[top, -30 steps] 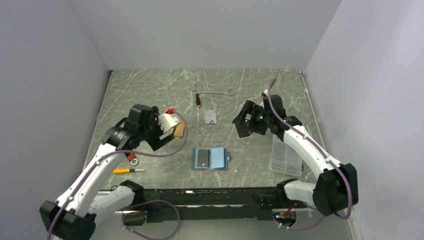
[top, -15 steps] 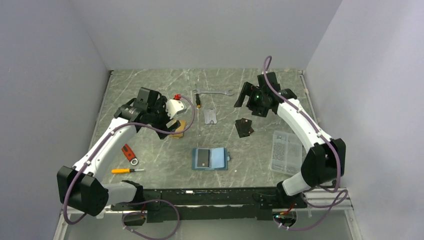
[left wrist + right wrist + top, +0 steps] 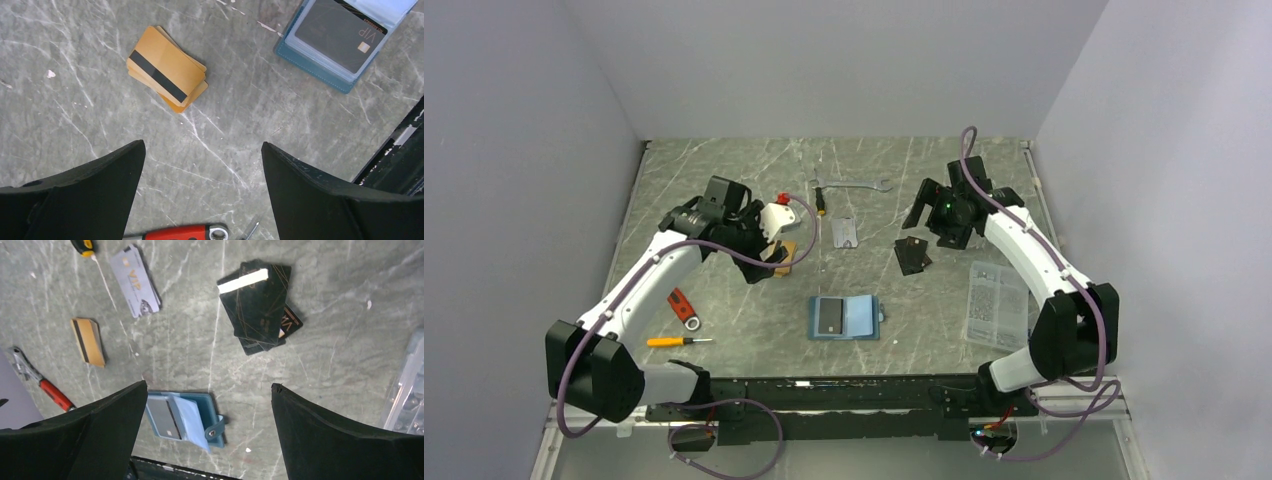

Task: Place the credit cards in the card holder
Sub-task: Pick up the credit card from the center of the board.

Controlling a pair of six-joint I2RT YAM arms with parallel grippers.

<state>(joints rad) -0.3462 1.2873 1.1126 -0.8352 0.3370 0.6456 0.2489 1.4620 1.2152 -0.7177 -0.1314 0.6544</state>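
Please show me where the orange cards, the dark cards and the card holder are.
orange cards (image 3: 159, 76): left wrist view, on the top card's black stripe.
dark cards (image 3: 260, 305): right wrist view, middle of the top card.
card holder (image 3: 861, 316): top external view, its right inner pocket.

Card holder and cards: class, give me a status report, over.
Left gripper and right gripper open, empty. Card holder lies open, one card pocketed. Orange cards and dark cards stacked on table, untouched. Nothing blocking holder.

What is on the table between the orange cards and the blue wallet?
Nothing. In the left wrist view, only bare marbled table lies between the orange cards and the open card holder.
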